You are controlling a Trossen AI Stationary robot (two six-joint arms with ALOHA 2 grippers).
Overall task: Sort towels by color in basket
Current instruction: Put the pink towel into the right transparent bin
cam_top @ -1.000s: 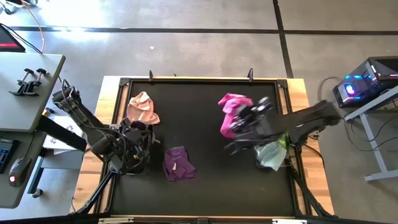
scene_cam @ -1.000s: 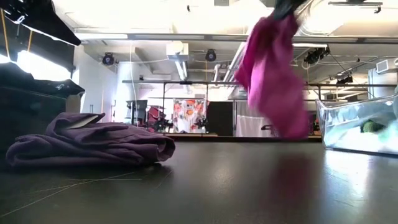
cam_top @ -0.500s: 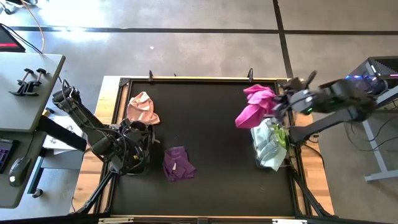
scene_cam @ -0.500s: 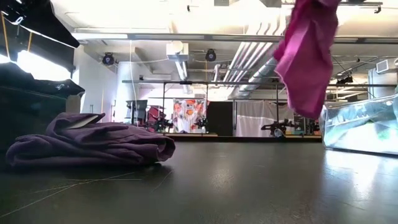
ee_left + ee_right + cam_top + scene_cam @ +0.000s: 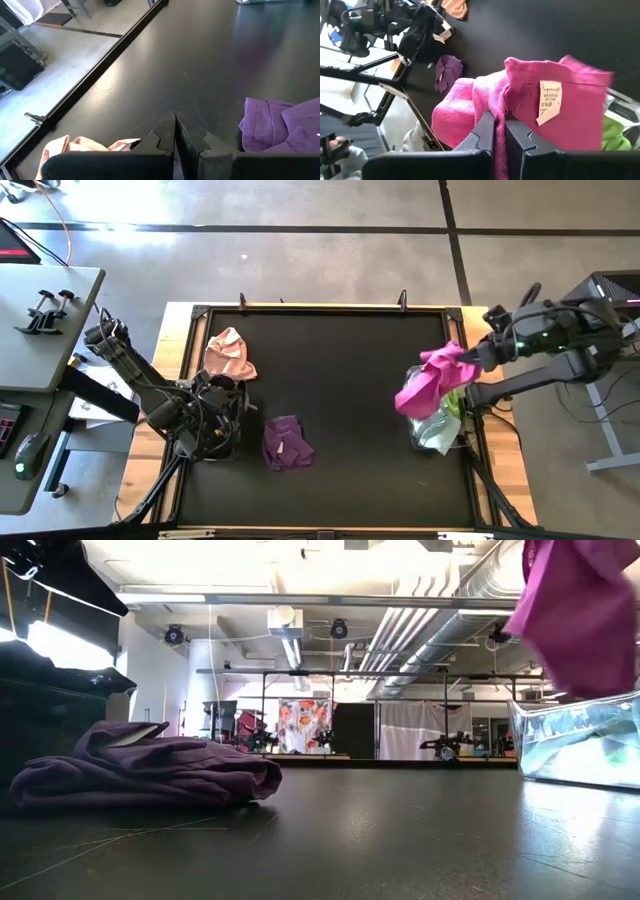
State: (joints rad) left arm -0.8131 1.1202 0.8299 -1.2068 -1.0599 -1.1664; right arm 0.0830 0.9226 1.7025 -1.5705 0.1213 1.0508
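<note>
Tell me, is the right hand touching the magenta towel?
Touching. In the right wrist view, the right hand has its fingers shut on a fold of the magenta towel, and the cloth hangs from them.

You look at lab or workshop hall. Bare concrete floor (image 5: 330, 260) with dark tape lines surrounds black-topped table (image 5: 330, 360) on wooden frame. Exposed ducts (image 5: 420, 630) and pipes run under high ceiling, bright strip lighting above. Desk (image 5: 40, 320) with clamps sits at one side, computer tower (image 5: 590, 310) with glowing lights at other.
</note>
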